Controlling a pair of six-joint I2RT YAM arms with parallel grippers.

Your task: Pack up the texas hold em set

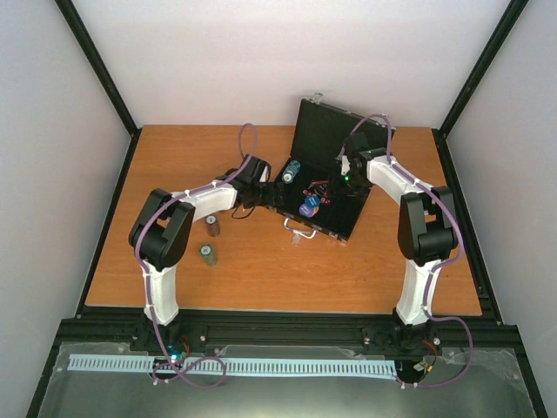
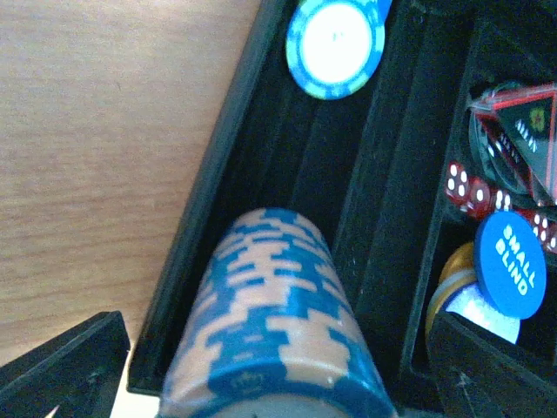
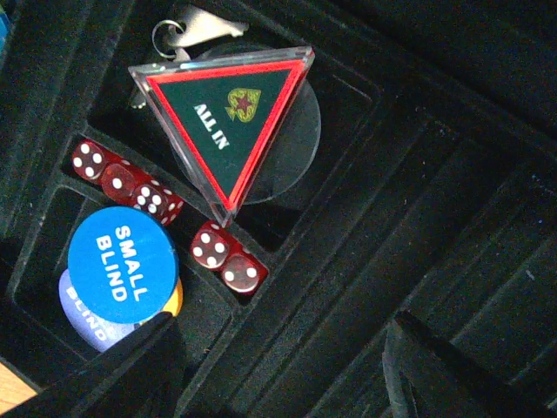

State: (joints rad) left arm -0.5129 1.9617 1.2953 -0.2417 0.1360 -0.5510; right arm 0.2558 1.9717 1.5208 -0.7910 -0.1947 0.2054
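Observation:
The black case point(image 1: 341, 218) lies open at the table's back, lid point(image 1: 324, 131) upright. My left gripper point(image 2: 278, 383) is open over the case's left groove. A blue-and-tan chip stack point(image 2: 278, 322) lies on its side there, with a gap to each finger. Farther along the groove rests a light-blue stack point(image 2: 335, 45). My right gripper point(image 3: 278, 374) is open over empty grooves, holding nothing. Beside it are the red-black ALL IN triangle point(image 3: 222, 122), red dice point(image 3: 226, 257), a blue SMALL BLIND disc point(image 3: 122, 266) and an orange disc point(image 3: 177, 296) under it.
Two small chip stacks point(image 1: 212, 226) point(image 1: 208, 253) stand on the wooden table point(image 1: 287, 279) left of the case, near the left arm's elbow. The case's silver handle point(image 1: 300, 231) points toward the arms. Keys point(image 3: 187, 30) lie behind the triangle. Black frame posts border the table.

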